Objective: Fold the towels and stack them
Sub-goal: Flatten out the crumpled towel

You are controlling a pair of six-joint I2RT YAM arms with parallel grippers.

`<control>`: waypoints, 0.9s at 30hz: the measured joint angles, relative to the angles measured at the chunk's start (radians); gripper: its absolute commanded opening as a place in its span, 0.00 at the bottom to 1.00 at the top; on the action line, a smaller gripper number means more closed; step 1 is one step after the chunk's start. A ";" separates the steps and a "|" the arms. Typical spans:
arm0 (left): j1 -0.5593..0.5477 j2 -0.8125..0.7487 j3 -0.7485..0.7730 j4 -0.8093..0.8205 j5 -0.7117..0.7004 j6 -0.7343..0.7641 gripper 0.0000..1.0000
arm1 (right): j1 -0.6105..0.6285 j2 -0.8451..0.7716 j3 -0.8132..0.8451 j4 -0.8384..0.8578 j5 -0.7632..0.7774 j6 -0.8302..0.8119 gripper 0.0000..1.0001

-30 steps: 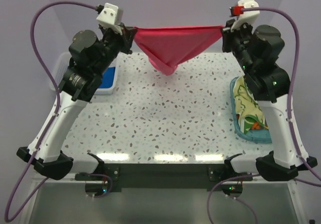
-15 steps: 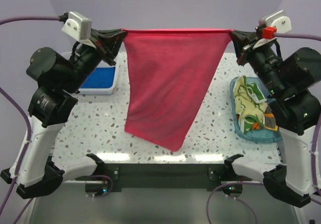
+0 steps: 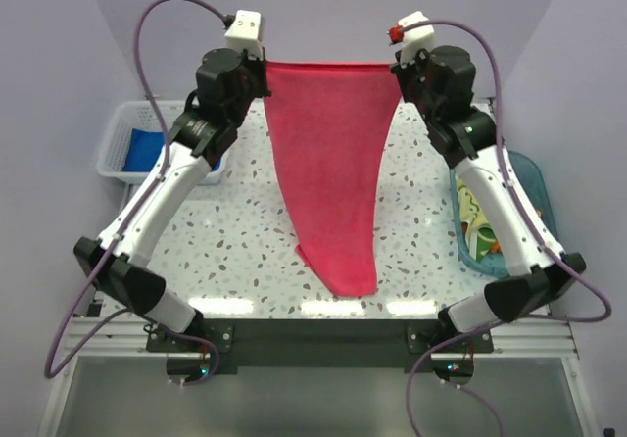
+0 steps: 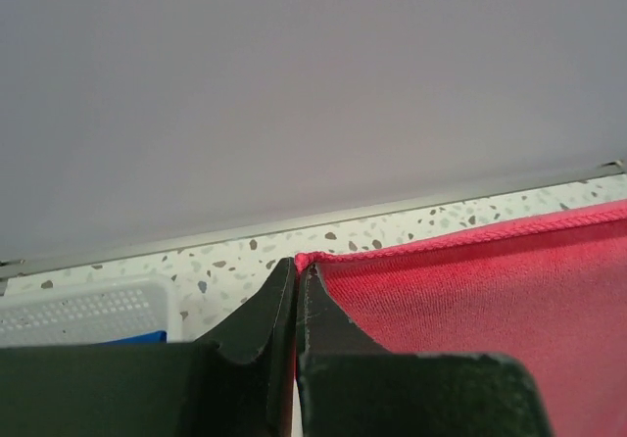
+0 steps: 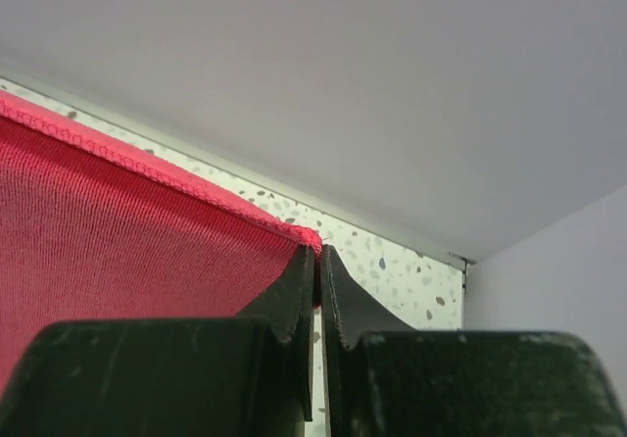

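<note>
A white basket (image 3: 122, 148) left, a blue tub (image 3: 534, 177) right. The pink towel (image 3: 328, 163) hangs, corners pinched by left tool (image 3: 265, 70) and right tool (image 3: 396, 68).

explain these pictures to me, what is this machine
Two robot arms are bolted to a speckled table. The wide picture comes from a camera above and behind them; the two close-ups come from cameras on each wrist. The left gripper and right gripper each pinch a top corner of a plain pink cloth towel, hanging spread between them. On the left sits a white slotted basket holding a blue cloth; on the right, a clear blue plastic tub with a green-and-yellow patterned cloth.
</note>
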 measured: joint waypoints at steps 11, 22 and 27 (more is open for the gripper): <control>0.039 0.223 0.018 0.120 0.045 0.024 0.00 | -0.056 0.196 0.000 0.092 0.087 -0.029 0.00; 0.003 -0.202 -0.196 0.201 0.254 0.059 0.00 | -0.056 -0.134 -0.084 0.044 -0.102 -0.025 0.00; -0.021 -0.434 -0.246 0.189 0.400 0.067 0.00 | -0.047 -0.361 -0.099 -0.004 -0.278 -0.013 0.00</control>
